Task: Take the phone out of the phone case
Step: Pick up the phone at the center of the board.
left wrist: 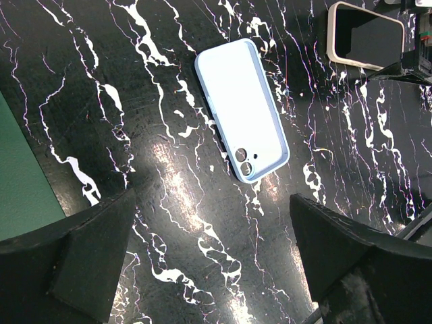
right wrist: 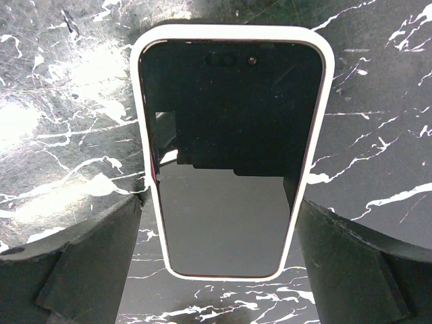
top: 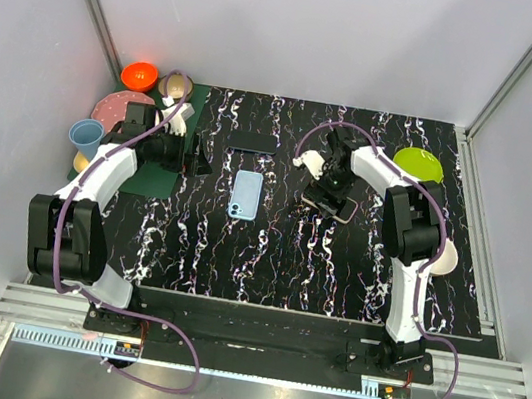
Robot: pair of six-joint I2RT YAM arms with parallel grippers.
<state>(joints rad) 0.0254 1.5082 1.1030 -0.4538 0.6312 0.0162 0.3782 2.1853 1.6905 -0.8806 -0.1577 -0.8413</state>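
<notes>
Right gripper [right wrist: 217, 206], spread wide, is straddling the cased phone [right wrist: 229, 121] midway between far and near edges (left gripper [left wrist: 212, 199] likewise released).

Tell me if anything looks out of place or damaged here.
Nothing stands out. The cased phone lies flat, screen up, with no visible cracks, between the spread fingers of the right claw. The blue case lies flat, open side up, mid-table.
</notes>
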